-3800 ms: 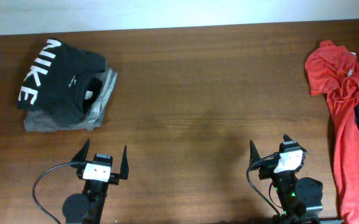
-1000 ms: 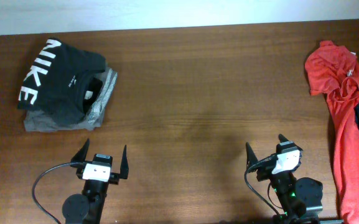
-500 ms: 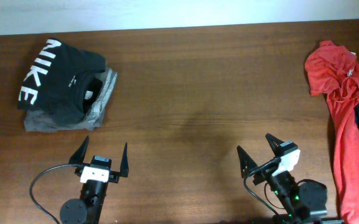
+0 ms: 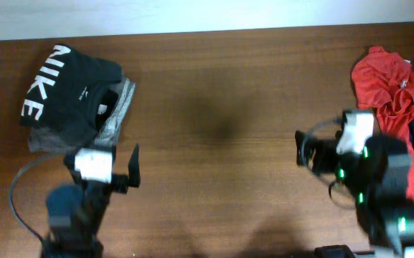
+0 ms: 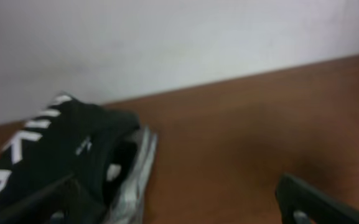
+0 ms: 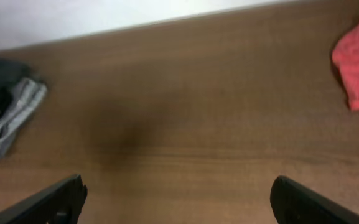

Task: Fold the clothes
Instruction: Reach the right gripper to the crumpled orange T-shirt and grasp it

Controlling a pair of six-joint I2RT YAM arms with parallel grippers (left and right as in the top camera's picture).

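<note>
Bench point(image 4: 221, 107): brown wood.
Red-orange T-shirt point(image 4: 389, 100): crumpled, not folded, lying along the bench's right edge from the far corner towards the near side.
Black NIKE garment point(image 4: 67, 86): folded, on top of the grey garment point(image 4: 117, 118), far left of the bench.
Left end effector point(image 5: 174, 183): jaws spread wide, nothing between them, over bare wood just near of the stack.
Right end effector point(image 6: 178, 183): jaws spread wide and empty over bare wood. The T-shirt lies to its right, untouched.
</note>
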